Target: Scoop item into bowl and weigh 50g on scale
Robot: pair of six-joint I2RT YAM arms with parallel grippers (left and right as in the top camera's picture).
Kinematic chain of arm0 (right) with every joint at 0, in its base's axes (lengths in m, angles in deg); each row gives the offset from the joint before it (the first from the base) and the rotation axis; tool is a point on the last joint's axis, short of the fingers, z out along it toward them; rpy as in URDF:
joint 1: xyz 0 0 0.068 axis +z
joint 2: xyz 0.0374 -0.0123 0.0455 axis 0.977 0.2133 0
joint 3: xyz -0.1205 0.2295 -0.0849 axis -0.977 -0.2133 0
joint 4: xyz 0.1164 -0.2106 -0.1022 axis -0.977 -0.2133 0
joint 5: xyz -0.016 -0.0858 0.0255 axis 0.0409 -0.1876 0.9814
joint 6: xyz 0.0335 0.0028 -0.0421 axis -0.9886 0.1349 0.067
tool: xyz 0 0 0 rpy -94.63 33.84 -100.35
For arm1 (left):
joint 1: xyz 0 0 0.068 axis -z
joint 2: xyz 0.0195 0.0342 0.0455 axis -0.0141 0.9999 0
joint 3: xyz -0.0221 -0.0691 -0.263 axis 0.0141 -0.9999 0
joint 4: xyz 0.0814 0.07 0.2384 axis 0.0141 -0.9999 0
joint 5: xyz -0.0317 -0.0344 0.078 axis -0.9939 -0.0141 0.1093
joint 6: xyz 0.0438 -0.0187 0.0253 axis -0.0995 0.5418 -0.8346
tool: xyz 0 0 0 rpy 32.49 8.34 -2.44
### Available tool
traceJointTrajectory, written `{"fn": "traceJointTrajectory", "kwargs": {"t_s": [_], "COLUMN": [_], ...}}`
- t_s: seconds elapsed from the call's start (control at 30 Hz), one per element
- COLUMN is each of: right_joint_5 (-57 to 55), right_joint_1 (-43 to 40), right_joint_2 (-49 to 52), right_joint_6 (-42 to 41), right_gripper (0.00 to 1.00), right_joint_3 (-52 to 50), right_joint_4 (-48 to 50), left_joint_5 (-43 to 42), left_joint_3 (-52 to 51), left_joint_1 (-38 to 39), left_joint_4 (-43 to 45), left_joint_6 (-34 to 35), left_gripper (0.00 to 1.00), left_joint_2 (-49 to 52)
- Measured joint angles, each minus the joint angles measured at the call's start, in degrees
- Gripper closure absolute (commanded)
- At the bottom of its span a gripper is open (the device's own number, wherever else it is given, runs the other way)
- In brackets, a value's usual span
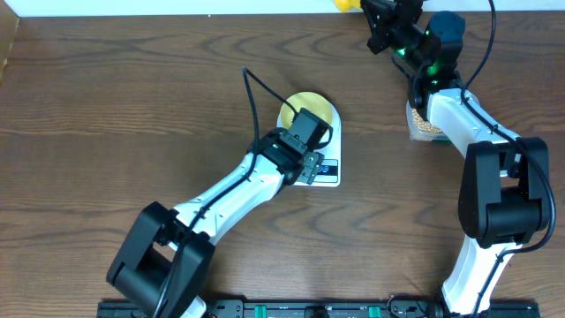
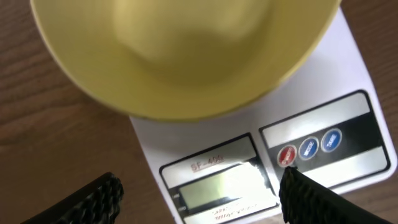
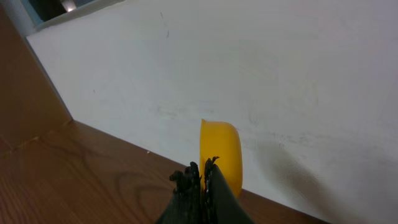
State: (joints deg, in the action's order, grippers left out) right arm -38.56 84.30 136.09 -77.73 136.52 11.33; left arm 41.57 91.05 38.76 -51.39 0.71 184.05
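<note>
The pale-yellow bowl (image 1: pixel 311 108) sits on the white scale (image 1: pixel 330 173). In the left wrist view the bowl (image 2: pixel 186 56) looks empty, and the scale (image 2: pixel 348 68) shows its grey display and its red and blue buttons. My left gripper (image 1: pixel 309 161) is open and low over the scale's front. Its fingers (image 2: pixel 202 199) straddle the display, and the right fingertip is at the red button. My right gripper (image 1: pixel 384 22) is raised at the back wall and shut on a yellow scoop (image 3: pixel 221 149). The tan beans (image 1: pixel 422 125) lie in a clear container, partly hidden by the right arm.
A white wall (image 3: pixel 249 62) runs along the table's back edge, close behind the scoop (image 1: pixel 346 4). The right arm crosses over the bean container. Dark wooden table (image 1: pixel 132 106) surrounds the scale.
</note>
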Motion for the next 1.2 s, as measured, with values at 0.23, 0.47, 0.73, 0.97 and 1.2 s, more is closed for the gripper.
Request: {"fn": "traceJointTrajectory", "kwargs": {"t_s": [0.23,0.47,0.73,0.97,1.2], "right_joint_5": [0.46,0.55,0.66,0.66,0.66], "right_joint_1": [0.0,0.0,0.0,0.0,0.0], "right_joint_2": [0.0,0.0,0.0,0.0,0.0], "right_joint_6": [0.0,0.0,0.0,0.0,0.0], "right_gripper": [0.99,0.99,0.99,0.99,0.99], "right_joint_3": [0.0,0.0,0.0,0.0,0.0], "right_joint_4": [0.0,0.0,0.0,-0.2,-0.63], "left_joint_5": [0.74,0.74,0.79,1.03,1.16], "left_joint_3": [0.0,0.0,0.0,0.0,0.0], "left_joint_1": [1.2,1.25,1.97,1.97,1.97], "left_joint_4": [0.9,1.4,2.25,2.14,2.14], "left_joint_6": [0.11,0.11,0.11,0.11,0.11], "left_gripper": [0.18,0.18,0.18,0.18,0.17], "left_joint_2": [2.36,2.43,2.84,2.84,2.84]}}
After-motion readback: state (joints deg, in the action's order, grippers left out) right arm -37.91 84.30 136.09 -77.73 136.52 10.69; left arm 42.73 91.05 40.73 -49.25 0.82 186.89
